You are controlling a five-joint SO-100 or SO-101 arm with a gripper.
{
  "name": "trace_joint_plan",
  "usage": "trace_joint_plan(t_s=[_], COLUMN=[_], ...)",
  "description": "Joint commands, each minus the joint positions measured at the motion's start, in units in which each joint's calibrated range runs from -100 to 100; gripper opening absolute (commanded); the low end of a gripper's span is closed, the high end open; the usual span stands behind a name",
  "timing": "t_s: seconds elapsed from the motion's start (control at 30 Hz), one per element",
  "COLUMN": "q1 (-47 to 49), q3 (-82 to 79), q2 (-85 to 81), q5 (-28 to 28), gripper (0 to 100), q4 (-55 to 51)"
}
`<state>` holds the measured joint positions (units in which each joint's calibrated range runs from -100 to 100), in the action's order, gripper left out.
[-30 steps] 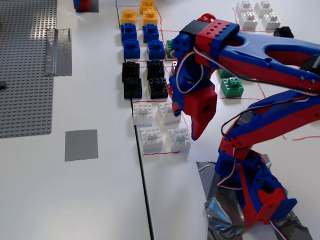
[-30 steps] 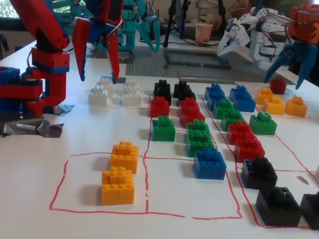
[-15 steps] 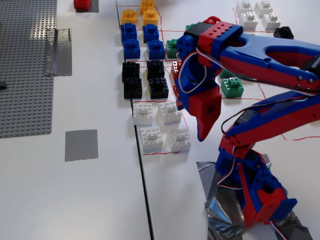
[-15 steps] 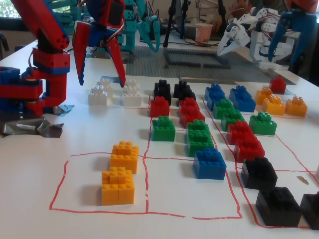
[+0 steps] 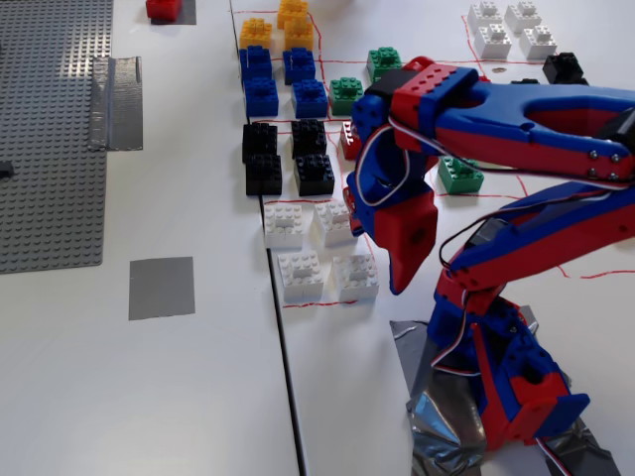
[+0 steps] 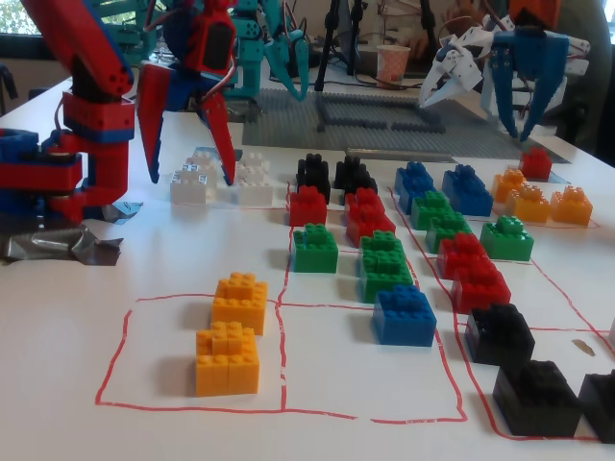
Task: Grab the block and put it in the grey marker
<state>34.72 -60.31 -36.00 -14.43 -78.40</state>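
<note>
Pincer (image 6: 188,179) lowered, beside white block (image 6: 193,182)

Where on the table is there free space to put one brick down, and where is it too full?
Free: the bare white surface around the grey marker, between the grey baseplate and the black seam line. Crowded: right of that line, where white blocks, black bricks and the gripper sit close.

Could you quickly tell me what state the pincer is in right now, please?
Pincer: open and empty, its two fingers beside the group of four white bricks, not closed on any.
</note>
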Motion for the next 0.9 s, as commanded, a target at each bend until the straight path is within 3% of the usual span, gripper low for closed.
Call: trace_joint_plan(t_s=[0.0,0.87], q1=[0.9,4.5], q3=[0.5,-6.6], q2=[-0.2,-0.2], q5=[0.1,-0.4], gripper=[36,28], q4=[1.3,13.7])
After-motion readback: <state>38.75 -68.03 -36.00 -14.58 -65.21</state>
